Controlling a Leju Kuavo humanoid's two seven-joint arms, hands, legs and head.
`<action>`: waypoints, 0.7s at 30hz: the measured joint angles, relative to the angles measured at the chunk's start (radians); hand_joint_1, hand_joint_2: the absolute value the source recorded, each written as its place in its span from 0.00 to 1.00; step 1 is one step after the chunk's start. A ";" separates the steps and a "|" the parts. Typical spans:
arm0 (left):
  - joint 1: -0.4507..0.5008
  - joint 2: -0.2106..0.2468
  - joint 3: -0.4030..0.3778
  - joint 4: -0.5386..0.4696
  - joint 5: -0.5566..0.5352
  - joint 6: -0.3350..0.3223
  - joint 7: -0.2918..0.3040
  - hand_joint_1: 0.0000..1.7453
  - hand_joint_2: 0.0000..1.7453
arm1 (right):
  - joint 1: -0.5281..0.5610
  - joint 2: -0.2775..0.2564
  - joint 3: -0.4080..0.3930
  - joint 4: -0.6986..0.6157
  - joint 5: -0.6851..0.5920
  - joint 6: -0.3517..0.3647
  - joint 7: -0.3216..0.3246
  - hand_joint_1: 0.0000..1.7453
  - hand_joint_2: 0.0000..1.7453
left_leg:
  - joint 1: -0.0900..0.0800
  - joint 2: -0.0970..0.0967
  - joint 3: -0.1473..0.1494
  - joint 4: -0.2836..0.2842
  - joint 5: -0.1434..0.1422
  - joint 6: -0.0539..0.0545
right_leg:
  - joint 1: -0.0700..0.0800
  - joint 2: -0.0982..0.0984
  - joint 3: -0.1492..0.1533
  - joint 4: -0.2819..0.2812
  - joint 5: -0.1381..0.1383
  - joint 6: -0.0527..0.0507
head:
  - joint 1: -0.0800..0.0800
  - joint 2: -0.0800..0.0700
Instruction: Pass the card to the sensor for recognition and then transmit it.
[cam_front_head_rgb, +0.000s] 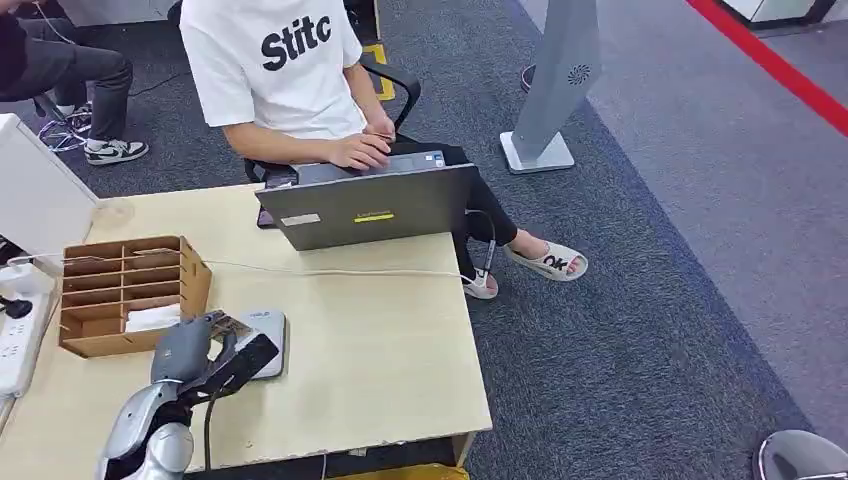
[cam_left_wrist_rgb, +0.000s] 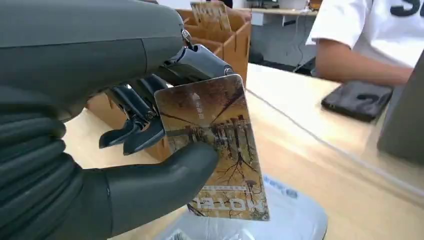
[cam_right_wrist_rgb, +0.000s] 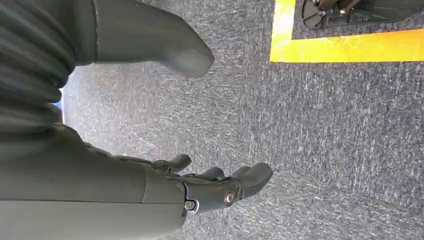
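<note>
My left hand hovers over the pale grey sensor pad on the wooden table. In the left wrist view that hand pinches a brown picture card between thumb and fingers, and the card's lower edge hangs just above the pad. My right hand hangs over grey carpet with its fingers spread and nothing in them.
A cardboard card rack stands just left of the pad. A person in a white shirt types on a grey laptop at the table's far edge, beside a dark phone. A white cable crosses the table.
</note>
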 joint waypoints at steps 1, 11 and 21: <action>-0.005 0.000 0.002 -0.020 0.000 0.000 -0.003 1.00 1.00 | 0.000 0.000 -0.004 0.000 0.001 0.000 0.002 0.00 1.00 | 0.000 0.000 0.000 0.000 0.000 0.000 | 0.000 0.000 0.000 0.000 0.000 0.000 | 0.000 0.000; -0.071 0.002 0.063 -0.186 0.016 -0.019 0.003 1.00 1.00 | 0.000 0.000 -0.018 0.000 0.026 0.000 -0.002 0.00 1.00 | 0.000 0.000 0.000 0.000 0.000 0.000 | 0.000 0.000 0.000 0.000 0.000 0.000 | 0.000 0.000; -0.138 0.005 0.125 -0.222 -0.060 -0.002 0.031 1.00 1.00 | -0.003 0.000 -0.019 0.000 0.052 0.003 -0.009 0.00 1.00 | 0.000 0.000 0.000 0.000 0.000 0.000 | 0.000 0.000 0.000 0.000 0.000 0.000 | 0.000 0.000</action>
